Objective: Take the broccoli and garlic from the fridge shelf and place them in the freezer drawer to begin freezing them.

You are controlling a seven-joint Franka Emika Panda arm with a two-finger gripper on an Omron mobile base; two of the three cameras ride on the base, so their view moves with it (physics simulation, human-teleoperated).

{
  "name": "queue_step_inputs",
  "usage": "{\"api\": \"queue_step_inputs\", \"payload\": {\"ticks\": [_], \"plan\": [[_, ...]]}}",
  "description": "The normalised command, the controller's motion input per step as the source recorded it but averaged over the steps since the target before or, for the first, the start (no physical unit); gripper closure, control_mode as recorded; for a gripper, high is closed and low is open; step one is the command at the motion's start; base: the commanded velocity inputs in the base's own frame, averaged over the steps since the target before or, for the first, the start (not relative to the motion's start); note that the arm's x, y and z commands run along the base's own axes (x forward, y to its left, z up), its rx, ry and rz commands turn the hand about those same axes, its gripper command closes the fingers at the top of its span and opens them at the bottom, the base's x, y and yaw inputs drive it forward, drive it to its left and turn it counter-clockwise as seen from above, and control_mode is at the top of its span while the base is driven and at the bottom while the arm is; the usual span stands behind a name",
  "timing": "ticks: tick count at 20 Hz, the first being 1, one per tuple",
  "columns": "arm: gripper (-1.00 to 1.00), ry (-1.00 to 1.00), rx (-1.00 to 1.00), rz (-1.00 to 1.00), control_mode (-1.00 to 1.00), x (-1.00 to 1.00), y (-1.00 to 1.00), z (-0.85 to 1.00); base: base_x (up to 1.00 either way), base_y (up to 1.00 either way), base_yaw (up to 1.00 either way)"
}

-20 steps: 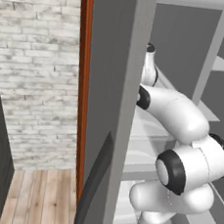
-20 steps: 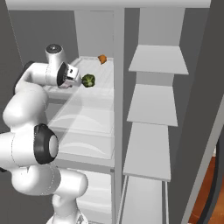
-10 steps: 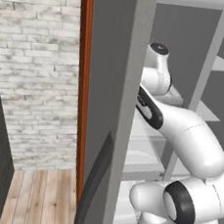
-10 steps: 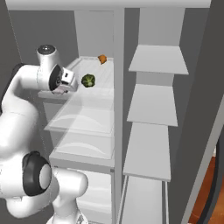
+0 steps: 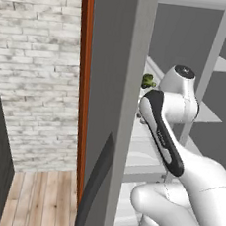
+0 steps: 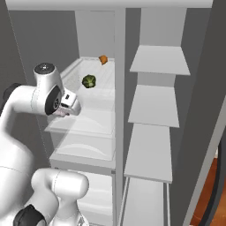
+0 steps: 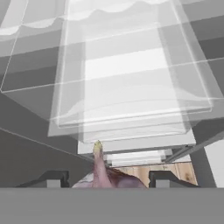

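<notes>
The broccoli (image 6: 88, 80), a small dark green floret, lies on the upper glass fridge shelf (image 6: 99, 95); it also peeks out behind the arm in the left base view (image 5: 148, 81). My gripper (image 6: 69, 107) hangs in front of that shelf, below and to the left of the broccoli. It is shut on the garlic (image 7: 99, 168), a pinkish-purple bulb with a yellowish tip that rises between the two dark fingertips (image 7: 162, 178). In the right base view, a bit of pink garlic (image 6: 60, 113) shows under the hand. Which compartment is the freezer drawer I cannot tell.
A small orange item (image 6: 103, 59) sits at the back of the same shelf. Clear stacked shelves and bins (image 7: 131, 105) lie below the hand. Shelves stand to the right, and the open grey door (image 5: 107, 134) with its orange edge is on the left.
The hand has drawn back from the shelf and dropped lower, away from the broccoli, with the garlic still in its grip. The arm's elbow has swung up.
</notes>
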Motion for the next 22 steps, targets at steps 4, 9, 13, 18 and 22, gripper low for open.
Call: {"api": "queue_step_inputs", "payload": {"ticks": [4, 9, 13, 18, 22], "plan": [[1.00, 0.00, 0.00, 0.00, -1.00, -0.02, -0.02, 0.00, 0.00, 0.00, 0.00], [1.00, 0.00, 0.00, 0.00, 1.00, 0.00, 0.00, 0.00, -0.58, 0.03, -0.06], [1.00, 0.00, 0.00, 0.00, 1.00, 0.00, 0.00, 0.00, -0.71, 0.00, -0.27], [1.00, 0.00, 0.00, 0.00, 1.00, 0.00, 0.00, 0.00, -0.62, 0.00, -0.37], [1.00, 0.06, 0.01, -0.21, -1.00, -0.20, -0.39, 0.00, -0.23, -0.09, -0.21]]}}
